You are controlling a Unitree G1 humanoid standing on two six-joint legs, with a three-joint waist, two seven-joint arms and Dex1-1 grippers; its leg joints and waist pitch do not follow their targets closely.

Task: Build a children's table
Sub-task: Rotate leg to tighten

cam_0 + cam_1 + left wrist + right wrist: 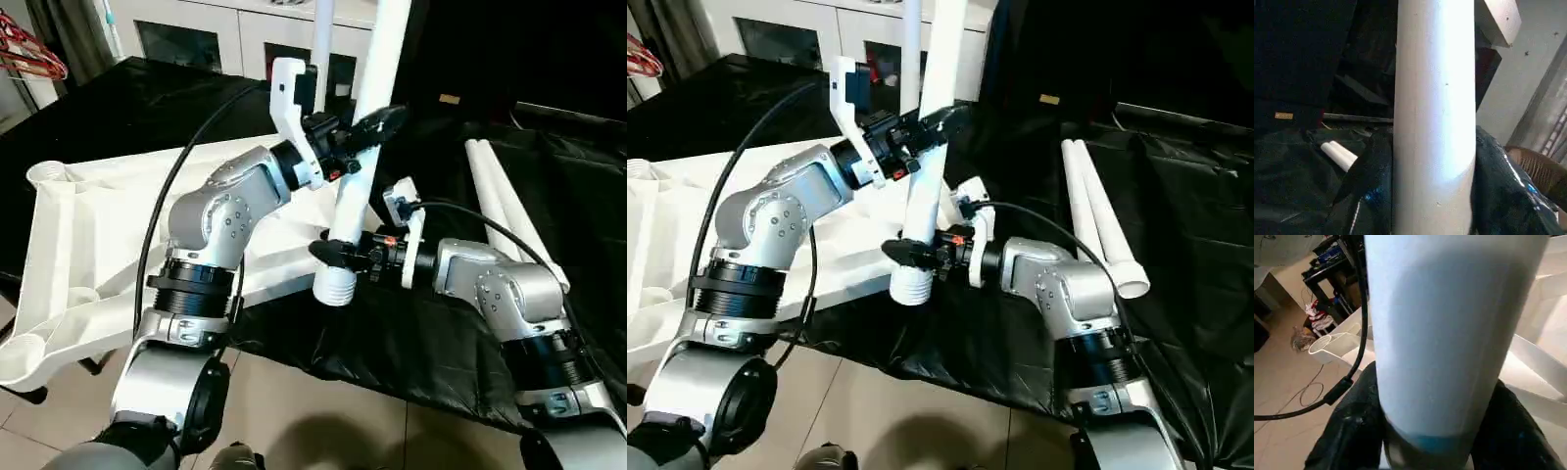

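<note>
The leg (364, 127) stands nearly upright between both grippers, its ribbed lower end (334, 285) just below the right gripper and level with the edge of the table top (118, 215). The left gripper (370, 130) is clenched on the leg's middle section. The right gripper (338, 254) is clenched on the leg directly below the left gripper. Two further legs (505, 206) lie side by side on the black-covered worktop (411, 333), beyond the right gripper.

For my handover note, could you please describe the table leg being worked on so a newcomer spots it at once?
Start at the black-draped bench. At its front edge, a long white tapered plastic leg stands nearly upright, ribbed end down. Unlike the two white legs lying flat, it is gripped by the left gripper and right gripper.
</note>
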